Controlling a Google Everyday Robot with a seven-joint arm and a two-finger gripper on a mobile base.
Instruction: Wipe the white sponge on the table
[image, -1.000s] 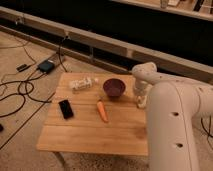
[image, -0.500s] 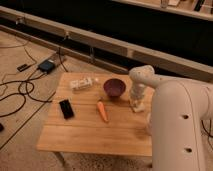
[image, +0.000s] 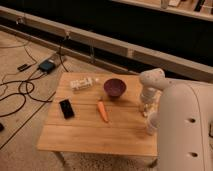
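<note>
currently — gripper (image: 144, 107) low at right edge of counter (image: 100, 135) | grip state: cannot tell | white sponge (image: 144, 113) seemingly under its tip, on the wood | wiping judged well under way — strokes left

Dim warm light, dark backdrop; the tool (image: 145, 108) shows pale at right of the table (image: 90, 134).

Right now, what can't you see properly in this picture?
- Sponge: cannot be picked out in the camera view; perhaps hidden under the end effector, at the table right edge.
- Table's right edge: partly hidden behind the robot arm.
- Bottle label: too small to read.
</note>
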